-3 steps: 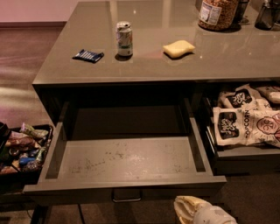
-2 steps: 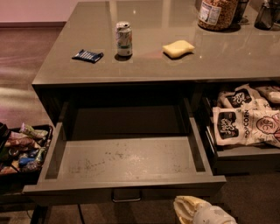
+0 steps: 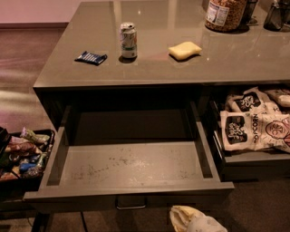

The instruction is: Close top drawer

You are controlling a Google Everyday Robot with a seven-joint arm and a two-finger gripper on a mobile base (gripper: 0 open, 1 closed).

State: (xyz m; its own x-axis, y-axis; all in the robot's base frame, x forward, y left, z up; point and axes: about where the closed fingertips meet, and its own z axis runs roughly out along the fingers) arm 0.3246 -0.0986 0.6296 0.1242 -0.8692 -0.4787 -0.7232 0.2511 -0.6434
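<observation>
The top drawer [image 3: 131,165] is pulled far out from under the grey counter. It is wide, dark grey and empty, with a scuffed speckled floor. Its flat front [image 3: 68,199] faces me, with a small metal bar handle [image 3: 130,203] in the middle. My gripper [image 3: 195,219] shows as a pale yellow-white shape at the bottom edge. It is just below the drawer front, to the right of the handle, and holds nothing that I can see.
On the counter [image 3: 253,59] are a blue packet [image 3: 91,57], a soda can [image 3: 128,40], a yellow sponge [image 3: 184,50] and a jar [image 3: 225,13]. An open drawer with white popcorn bags [image 3: 253,129] is on the right. A tray of snacks [image 3: 22,154] stands low on the left.
</observation>
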